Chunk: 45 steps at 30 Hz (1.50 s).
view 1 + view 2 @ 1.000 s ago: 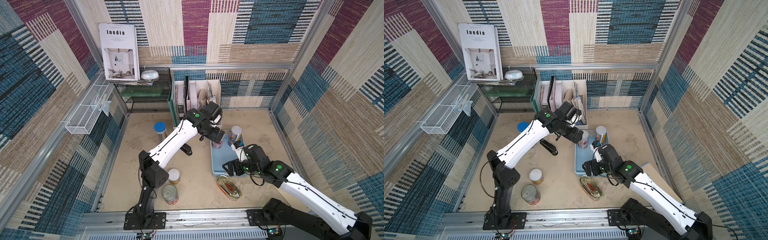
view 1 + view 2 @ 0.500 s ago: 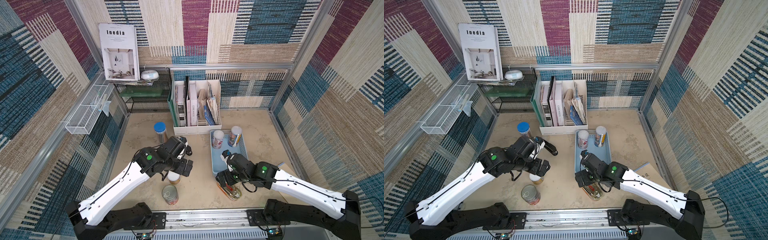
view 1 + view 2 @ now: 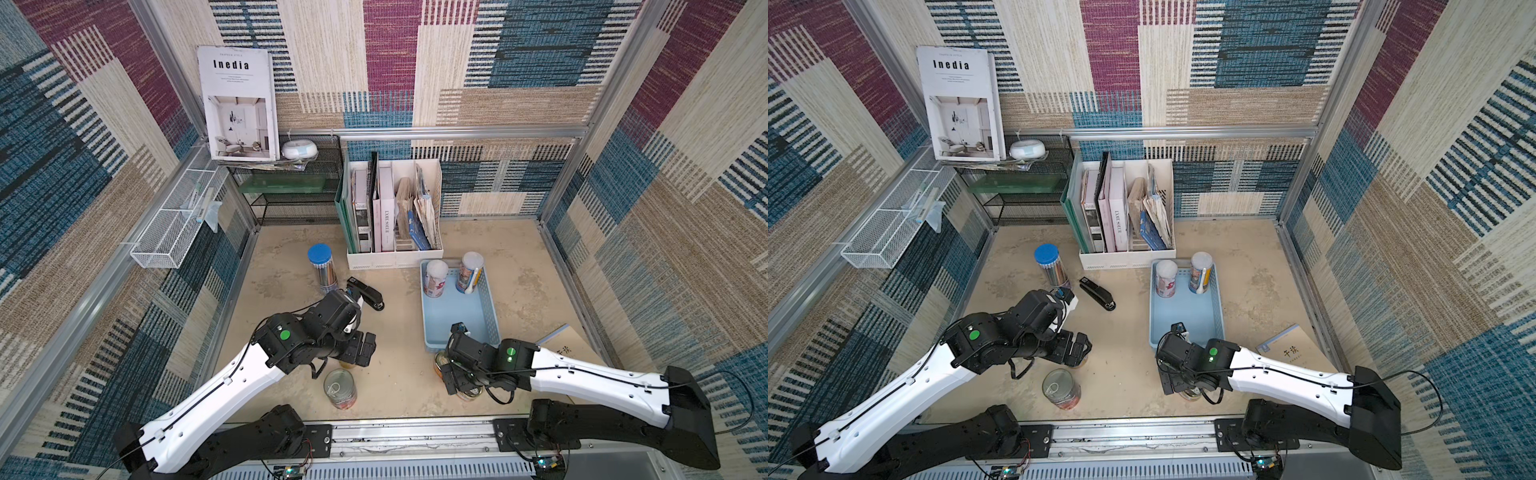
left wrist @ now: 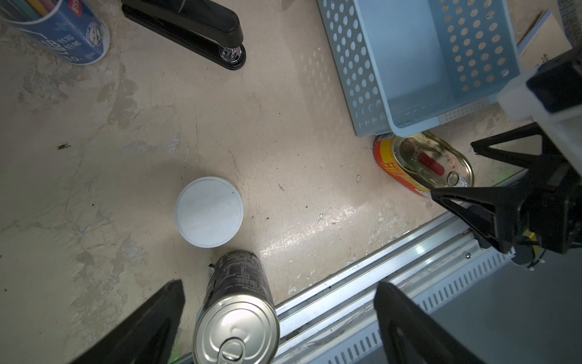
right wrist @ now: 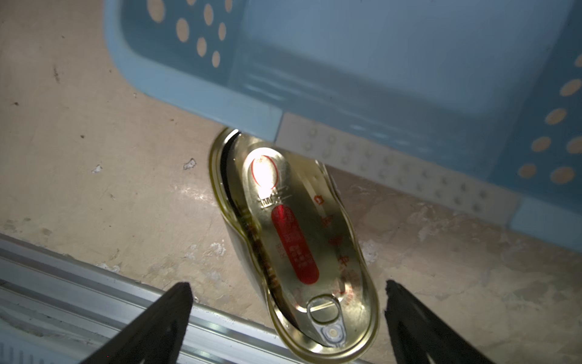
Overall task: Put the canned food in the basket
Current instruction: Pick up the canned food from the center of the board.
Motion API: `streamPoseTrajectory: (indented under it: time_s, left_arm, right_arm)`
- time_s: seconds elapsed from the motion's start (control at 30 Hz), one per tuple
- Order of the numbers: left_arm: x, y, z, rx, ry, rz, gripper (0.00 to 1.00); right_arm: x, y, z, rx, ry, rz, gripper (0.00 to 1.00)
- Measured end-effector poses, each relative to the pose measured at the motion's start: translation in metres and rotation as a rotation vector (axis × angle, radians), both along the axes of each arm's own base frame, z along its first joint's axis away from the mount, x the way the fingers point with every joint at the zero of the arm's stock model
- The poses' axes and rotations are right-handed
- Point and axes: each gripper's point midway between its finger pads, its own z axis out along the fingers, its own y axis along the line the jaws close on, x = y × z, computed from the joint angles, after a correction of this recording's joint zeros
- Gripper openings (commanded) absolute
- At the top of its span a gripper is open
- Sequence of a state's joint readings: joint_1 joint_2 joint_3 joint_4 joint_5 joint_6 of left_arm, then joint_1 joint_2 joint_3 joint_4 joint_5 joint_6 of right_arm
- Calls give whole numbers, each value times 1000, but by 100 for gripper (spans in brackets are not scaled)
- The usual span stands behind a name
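Since a second ago, the left gripper [image 4: 278,283] has been drawn from the light blue perforated plastic basket [image 3: 457,320] back above a slim white-lidded can [image 4: 209,216] and a steel pull-ring can [image 3: 340,388]. The right gripper [image 5: 287,285] has been brought over the flat oval gold tin [image 5: 296,239] beside the basket, and both sets of jaws are held apart. Five cans are counted: two in the basket, three outside.

Woven walls [image 3: 390,62] patched in maroon, blue and beige enclose a mottled beige floor [image 3: 523,291], framed by aluminium rails [image 3: 457,133]. In the back left corner a black wire shelf [image 3: 291,203] carries a magazine [image 3: 239,104] leaning on the wall. A white mesh basket [image 3: 166,237] hangs on the left wall. A white file holder [image 3: 395,259] full of books stands at the back. The light is soft and even, with a glare on the floor by the front rail [image 4: 362,271].
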<state>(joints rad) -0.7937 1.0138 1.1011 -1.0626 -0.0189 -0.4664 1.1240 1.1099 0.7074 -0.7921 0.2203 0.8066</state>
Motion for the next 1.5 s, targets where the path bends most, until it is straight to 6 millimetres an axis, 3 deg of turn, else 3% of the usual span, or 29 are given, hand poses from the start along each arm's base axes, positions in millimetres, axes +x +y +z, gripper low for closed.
streamPoseTrajectory:
  time_s: [0.53, 0.87, 1.13, 1.37, 1.5]
  left_arm:
    - [-3, 5, -5, -1, -16, -3, 99]
    - [-3, 5, -6, 6, -14, -9, 99]
    - [-3, 5, -8, 13, -15, -14, 99]
    - [-4, 7, -12, 19, -10, -14, 99]
    - [-4, 7, -11, 18, -15, -17, 99]
  right_arm:
    - [5, -1, -23, -13, -35, 13, 100]
    - [-3, 15, -28, 8, -27, 48, 99]
    - [0, 17, -39, -79, -10, 3, 88]
    - [4, 15, -44, -114, -19, -23, 68]
    - [5, 18, -42, -100, -25, -29, 66]
